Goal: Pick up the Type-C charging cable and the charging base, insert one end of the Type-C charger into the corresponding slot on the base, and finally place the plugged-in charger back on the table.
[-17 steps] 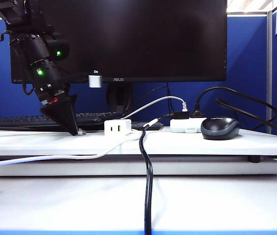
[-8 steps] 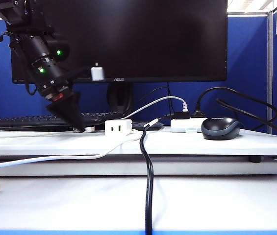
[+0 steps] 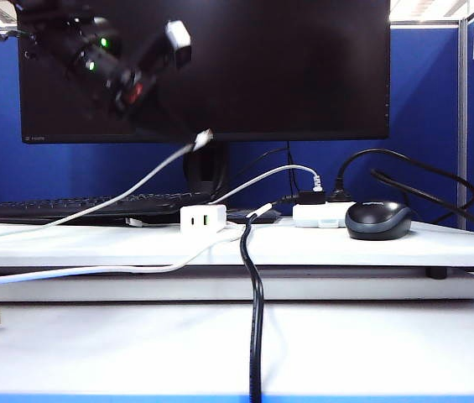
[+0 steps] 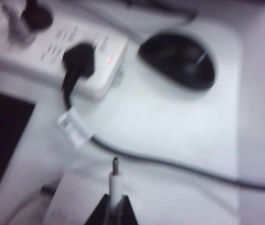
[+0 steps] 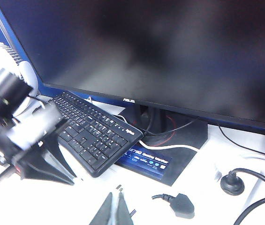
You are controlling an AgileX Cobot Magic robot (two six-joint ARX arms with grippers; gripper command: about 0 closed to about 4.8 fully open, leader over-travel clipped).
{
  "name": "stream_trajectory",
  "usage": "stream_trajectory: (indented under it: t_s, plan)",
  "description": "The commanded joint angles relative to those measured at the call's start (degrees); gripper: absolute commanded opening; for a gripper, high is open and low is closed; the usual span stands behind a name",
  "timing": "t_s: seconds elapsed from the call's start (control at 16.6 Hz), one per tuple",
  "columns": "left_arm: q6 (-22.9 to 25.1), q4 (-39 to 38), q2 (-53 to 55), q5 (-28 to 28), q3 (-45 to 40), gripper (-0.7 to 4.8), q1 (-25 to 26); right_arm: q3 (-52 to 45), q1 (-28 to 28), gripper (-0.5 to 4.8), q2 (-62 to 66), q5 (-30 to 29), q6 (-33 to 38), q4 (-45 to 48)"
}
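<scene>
The left gripper [image 3: 188, 134] was up high in front of the dark monitor [image 3: 304, 67], around 11 o'clock in the exterior view, with its fingers pinched together on the Type-C charging cable [image 3: 127, 195]. The plug end [image 3: 204, 137] poked out of the fingertips, and the rest of the white cable drooped down toward 8 o'clock and ran off across the table [image 3: 371, 243]. In the left wrist view the same plug [image 4: 115, 180] stuck straight out from between the black fingers [image 4: 99, 213], pretty blurry though.

The charging base [image 3: 202, 219] sat on the raised white board, about dead center in the exterior view, ports facing the camera, nothing touching it as far as I could see. Just to its 3 o'clock side was the white power strip [image 3: 319, 215] with black plugs in it, then the black mouse [image 3: 377, 220] right next to that. A thick black cable [image 3: 253, 302] ran down from near the base toward 6 o'clock.

The right gripper [image 5: 117, 206] didn't show in the exterior view; its wrist view showed its fingertips closed together with nothing in them, hanging over the desk near the keyboard [image 5: 92, 129], with the left arm [image 5: 19, 136] off at 9 o'clock.
</scene>
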Motion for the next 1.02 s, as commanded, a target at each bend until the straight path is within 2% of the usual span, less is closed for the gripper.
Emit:
stream_trajectory:
  t_s: [0.06,0.12,0.24,0.42,0.54,0.6,0.78,0.9,1.02]
  plan:
    - [-4.1,1.2,-1.0,9.4,0.3,-0.07,0.0,0.4,0.0,-0.01,0.9,-3.8,-0.2,0.8]
    - [-4.7,1.2,-1.3,14.7,0.3,-0.06,0.0,0.4,0.0,-0.01,2.0,-6.5,-0.1,0.8]
    - [-7.1,1.6,-2.1,19.0,0.3,-0.06,0.0,0.7,0.1,-0.01,4.1,-7.8,0.1,0.7]
    - [-7.9,1.6,-4.3,19.3,0.3,-0.06,0.0,1.6,0.4,-0.01,8.1,-7.8,0.1,1.4]
    - [-8.2,1.7,-7.0,16.9,0.3,-0.07,0.0,4.4,2.9,-0.01,12.2,-7.7,0.1,1.2]
    - [-8.2,1.6,-9.0,12.5,0.3,-0.06,0.0,6.8,4.7,-0.01,14.8,-7.3,2.1,0.4]
    - [-9.0,1.6,-14.9,9.0,0.3,-0.06,0.2,14.4,8.8,-0.02,22.0,-6.0,10.0,-4.1]
    - [-9.7,1.7,-19.1,7.5,0.3,-0.06,1.6,18.3,9.4,-0.02,26.7,-8.1,18.7,-4.6]
    - [-10.5,1.5,-22.2,6.5,0.3,-0.06,3.5,19.8,9.4,-0.03,29.9,-7.4,25.0,-4.8]
